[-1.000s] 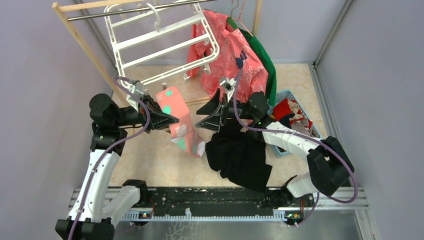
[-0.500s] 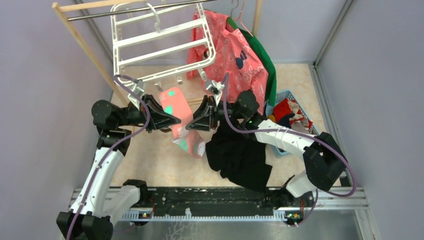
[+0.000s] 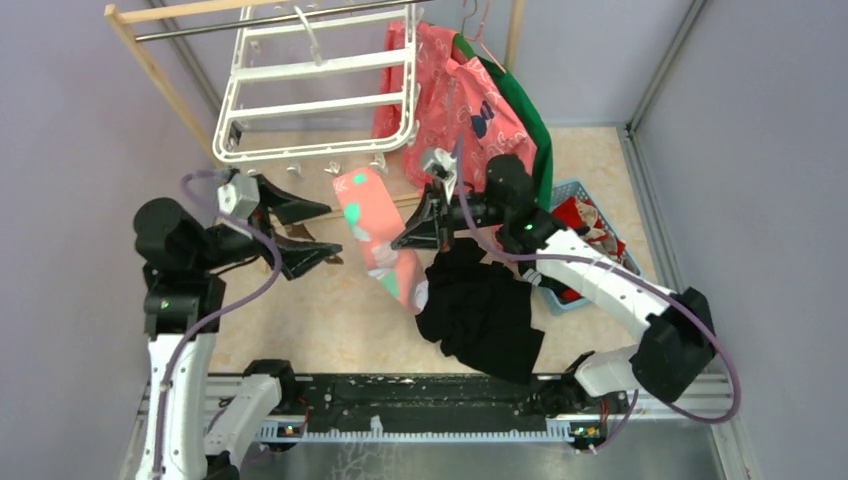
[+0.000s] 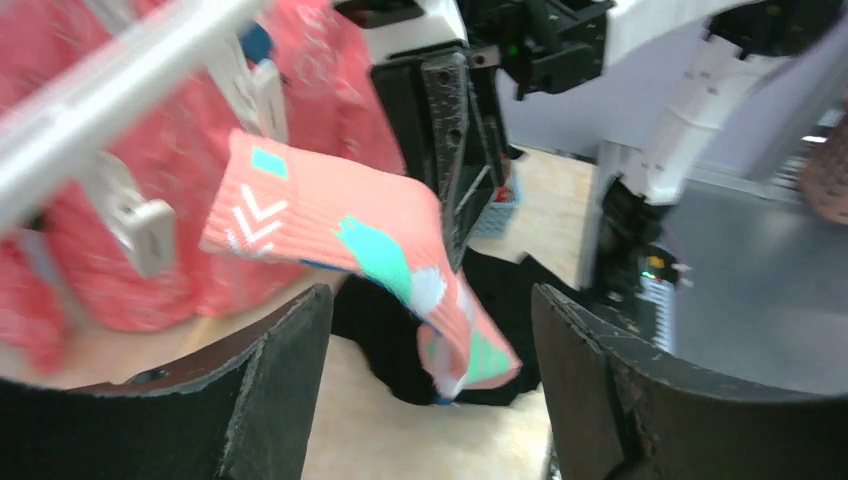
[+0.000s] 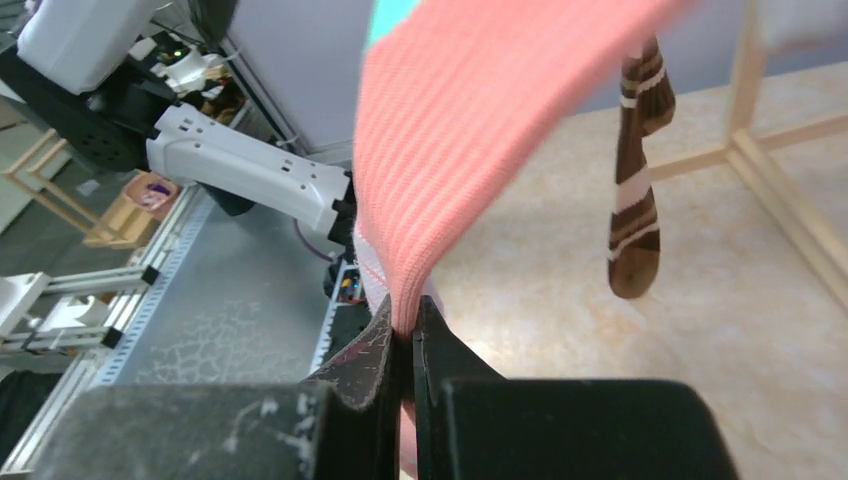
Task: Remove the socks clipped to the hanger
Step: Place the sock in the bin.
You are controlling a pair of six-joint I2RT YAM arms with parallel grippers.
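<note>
The white hanger [image 3: 320, 105] hangs from the rail at the back, small clips [image 3: 335, 167] along its lower edge. A coral sock with green patches [image 3: 375, 230] hangs just under it; whether a clip holds its top I cannot tell. My right gripper [image 3: 400, 240] is shut on the sock's right edge, and the right wrist view shows the fabric [image 5: 470, 130] pinched between the jaws of that gripper [image 5: 405, 325]. My left gripper [image 3: 330, 235] stands open to the left of the sock, apart from it. From the left wrist, the sock [image 4: 340, 220] hangs beyond that open gripper [image 4: 430, 300]. A brown striped sock [image 5: 635, 200] dangles further off.
A pink printed shirt [image 3: 470, 110] and a green garment [image 3: 530, 120] hang right of the hanger. A black cloth heap [image 3: 480, 315] lies under the right arm. A blue basket [image 3: 600, 235] holding clothes stands at the right. A wooden frame post [image 3: 170, 90] slants at the left.
My left gripper opened, let go of the coral sock and drew back to the left. My right gripper closed on the sock. The hanger swung round to hang level.
</note>
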